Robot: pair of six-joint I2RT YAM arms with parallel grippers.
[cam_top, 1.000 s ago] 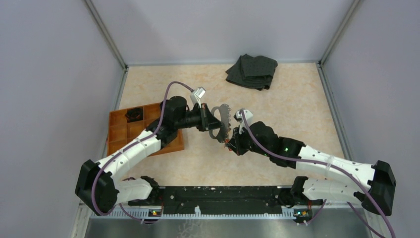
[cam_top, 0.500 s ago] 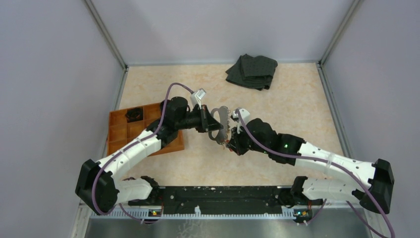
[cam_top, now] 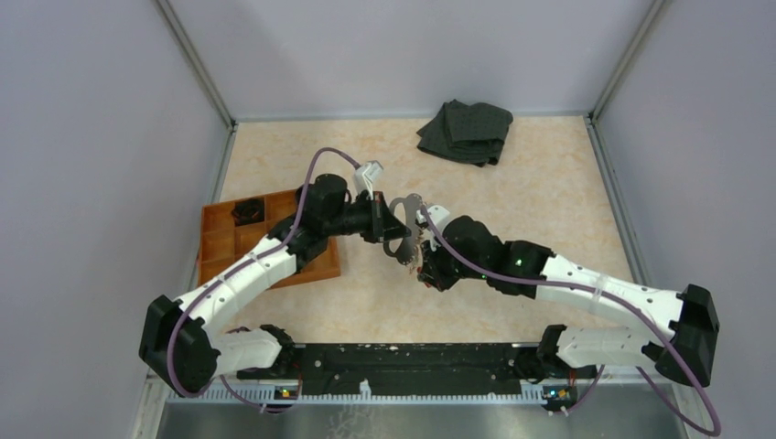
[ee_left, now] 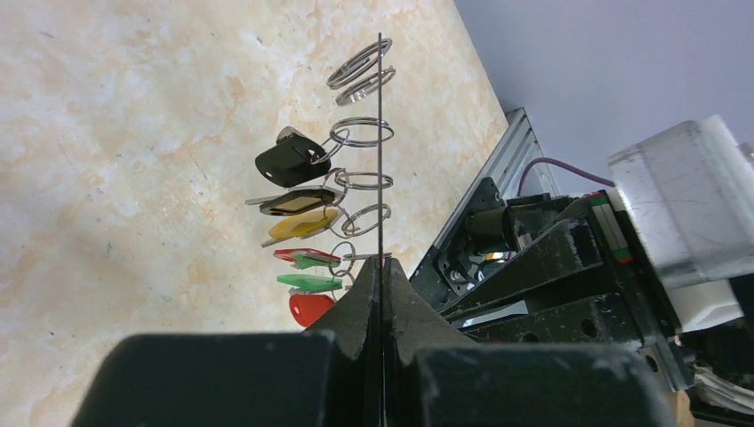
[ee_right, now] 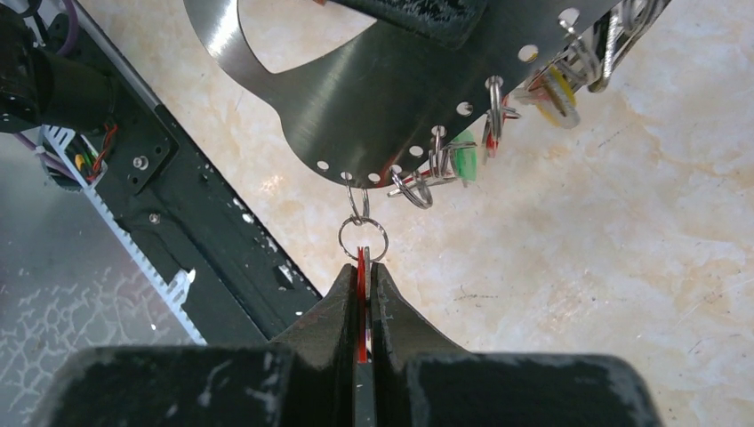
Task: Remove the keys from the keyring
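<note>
The keyring (cam_top: 408, 229) is a flat silvery metal plate with a row of holes along its rim, held in the air between the two arms. My left gripper (cam_top: 385, 225) is shut on it; in the left wrist view the plate stands edge-on (ee_left: 380, 133) between the closed fingers (ee_left: 382, 271). Several keys hang from it on small split rings: black (ee_left: 286, 163), yellow (ee_left: 302, 222), green (ee_left: 307, 281) and red (ee_left: 311, 308). My right gripper (ee_right: 364, 267) is shut on the red-headed key (ee_right: 360, 271), just below the plate (ee_right: 400, 98).
An orange gridded tray (cam_top: 229, 242) lies left of the left arm. A dark folded cloth (cam_top: 467, 130) lies at the back. A black rail (cam_top: 412, 361) runs along the near edge, also in the right wrist view (ee_right: 178, 205).
My right gripper has shifted slightly toward the near edge, keeping hold of the red key. The plate now looks narrower from above. The left gripper has barely shifted.
</note>
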